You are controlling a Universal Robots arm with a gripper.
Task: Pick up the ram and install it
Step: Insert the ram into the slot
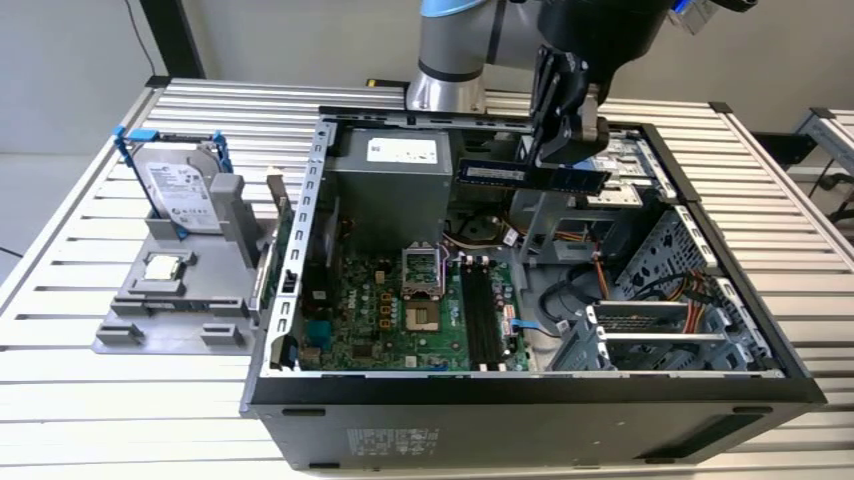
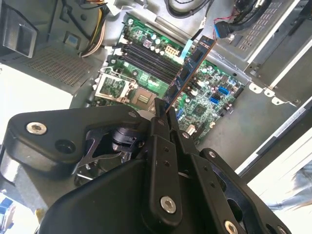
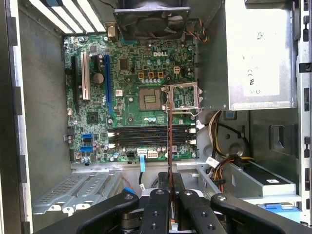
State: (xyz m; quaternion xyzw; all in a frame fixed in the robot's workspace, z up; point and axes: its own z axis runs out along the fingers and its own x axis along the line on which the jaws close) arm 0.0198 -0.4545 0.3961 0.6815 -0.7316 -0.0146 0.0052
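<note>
**One moment of memory installation.** We count one long, thin, flat circuit-board ram (image 1: 505, 173), one black metal gripper (image 1: 558, 157) and one open black sheet-metal computer case (image 1: 534, 400). The gripper's fingers (image 3: 158, 204) are drawn narrow and clamp the ram, which hangs on edge above the case's green motherboard (image 1: 387, 310). Left of the case in the exterior view, one grey plastic holder (image 1: 174, 328) carries one boxy silver hard drive (image 1: 180, 190) and one square silver processor chip (image 1: 163, 267).
</note>
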